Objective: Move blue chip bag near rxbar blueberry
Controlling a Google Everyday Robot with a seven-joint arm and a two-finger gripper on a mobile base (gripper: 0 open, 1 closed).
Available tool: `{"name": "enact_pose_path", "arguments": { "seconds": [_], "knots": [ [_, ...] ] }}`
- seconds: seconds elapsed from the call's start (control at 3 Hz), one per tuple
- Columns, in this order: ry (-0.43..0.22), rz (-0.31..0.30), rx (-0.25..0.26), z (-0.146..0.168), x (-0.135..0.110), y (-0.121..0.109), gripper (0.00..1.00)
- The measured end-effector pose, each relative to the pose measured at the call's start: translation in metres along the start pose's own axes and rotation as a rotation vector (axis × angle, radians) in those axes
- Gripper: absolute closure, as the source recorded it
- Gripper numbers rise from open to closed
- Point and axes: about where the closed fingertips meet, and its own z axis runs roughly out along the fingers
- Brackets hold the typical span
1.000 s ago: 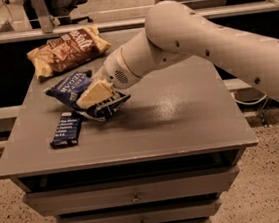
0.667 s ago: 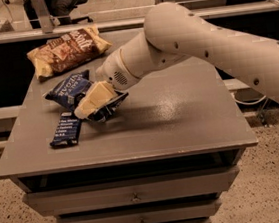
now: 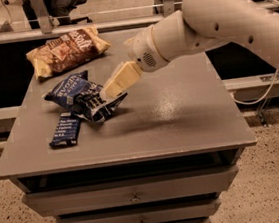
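The blue chip bag (image 3: 78, 94), navy with white lettering and a black-and-white patch at its right end, lies on the grey table (image 3: 180, 119) at the left. The rxbar blueberry (image 3: 65, 129), a small flat dark blue wrapper with white text, lies just in front of the bag, its top end touching or nearly touching it. My gripper (image 3: 109, 90) is at the bag's right end, right over the patch, reaching in from the upper right on the white arm (image 3: 209, 20).
A larger tan-and-brown chip bag (image 3: 67, 50) lies at the table's back left. The table has drawers (image 3: 134, 194) below its front edge. A rail and chair legs stand behind the table.
The gripper has risen and drawn back a little to the right from the bag's end. The bag now lies flatter on the table beside the bar.
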Motion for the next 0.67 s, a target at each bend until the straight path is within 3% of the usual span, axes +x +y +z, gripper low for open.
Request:
{"name": "enact_pose_path", "arguments": {
  "seconds": [0.33, 0.67],
  "knots": [
    [-0.033, -0.084, 0.111, -0.077, -0.019, -0.035, 0.00],
    [-0.052, -0.104, 0.128, -0.087, -0.032, -0.040, 0.00]
  ]
}}
